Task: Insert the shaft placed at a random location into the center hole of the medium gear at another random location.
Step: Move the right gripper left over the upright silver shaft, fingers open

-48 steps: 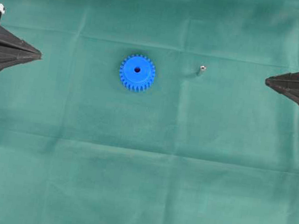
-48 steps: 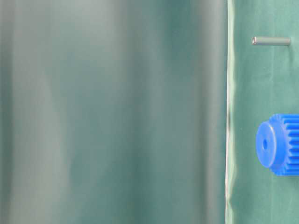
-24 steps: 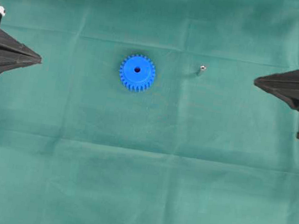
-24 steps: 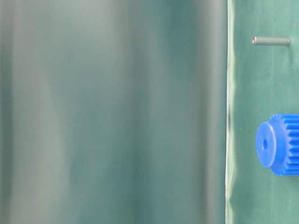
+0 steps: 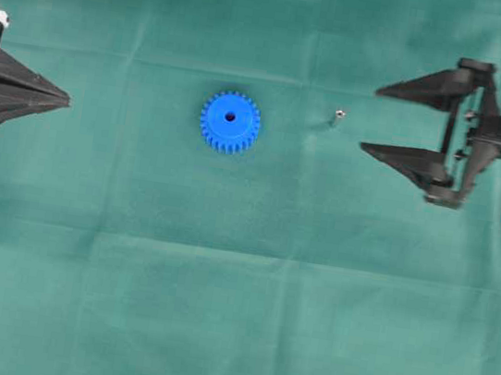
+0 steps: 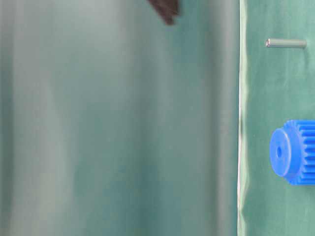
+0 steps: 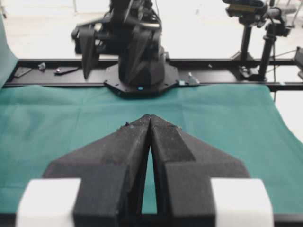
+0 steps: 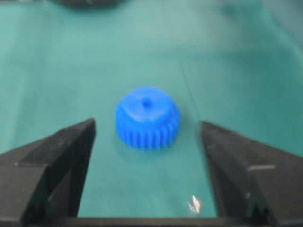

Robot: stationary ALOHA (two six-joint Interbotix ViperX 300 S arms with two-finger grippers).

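Your right hand (image 5: 369, 119) stands wide open and empty, just beside the shaft (image 5: 337, 118), which stands on the worktop (image 5: 232, 316) right of the medium gear (image 5: 230, 121). Your left hand (image 5: 65, 101) is closed, holding nothing, well apart.

Seen from above, the right gripper (image 5: 369, 118) stands at the right side of the cloth (image 5: 232, 316), its two fingers spread apart and pointing to the left. The shaft (image 5: 337, 117) stands on the cloth just before the fingertips, in line with the gap between them but not yet inside it. The medium gear (image 5: 230, 121) lies flat on the cloth farther ahead of this claw, beyond the shaft, with the center hole (image 5: 230, 117) facing up. The left gripper (image 5: 67, 101) is at the opposite edge, well apart from the gear, tips together and pointing toward it.
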